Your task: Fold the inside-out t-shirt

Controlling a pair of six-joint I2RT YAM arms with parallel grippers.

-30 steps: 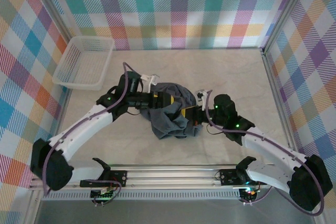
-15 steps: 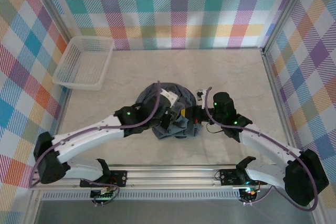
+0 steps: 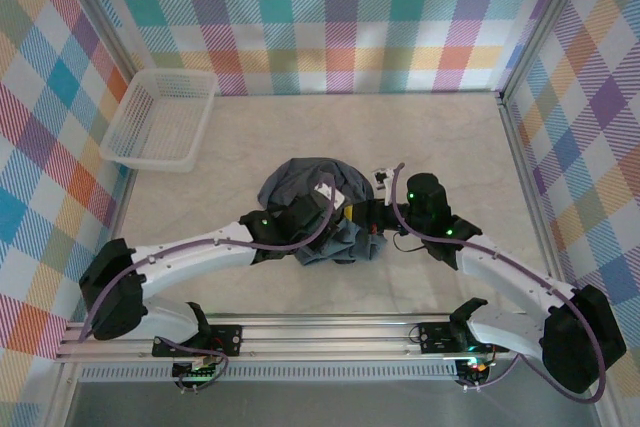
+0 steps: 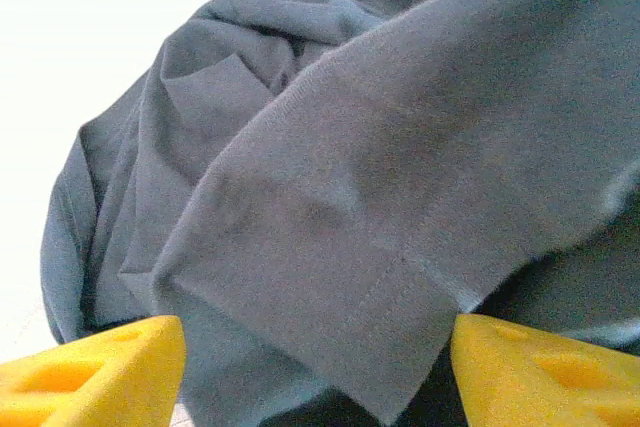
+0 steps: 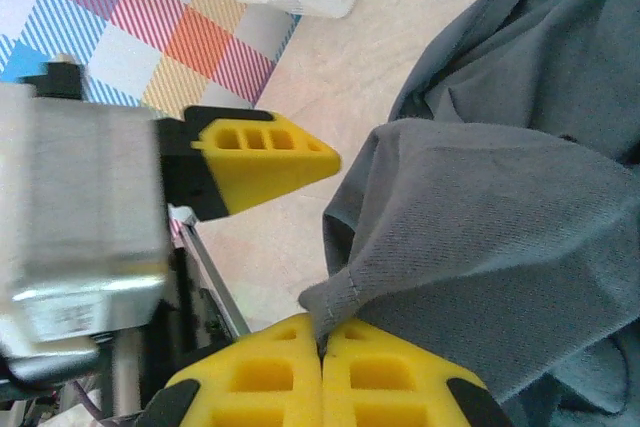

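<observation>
I see the inside-out t-shirt (image 3: 300, 177), a soft slate-grey knit with stitched hems, bunched in a wrinkled mound mid-way across the pale marbled table (image 3: 450, 137). On the left gripper (image 4: 315, 372) the yellow wedge jaws stand spread around a hemmed fold. On the right gripper (image 5: 322, 362) the jaws press together, pinching a hem edge.

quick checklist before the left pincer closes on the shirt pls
1. Right pincer gripping the t-shirt: ok, its fingers are shut on a fabric edge.
2. Left pincer ready to close: ok, jaws apart, one on each side of the sleeve hem.
3. Sleeve hem clamped by the left pincer: not ok, not yet done.
4. T-shirt spread flat for folding: not ok, it lies bunched in a heap mid-table.
5. Which side of the fabric faces out: cannot tell.
6. Basket out of the way: ok, in the far left corner, apart from the t-shirt.
</observation>
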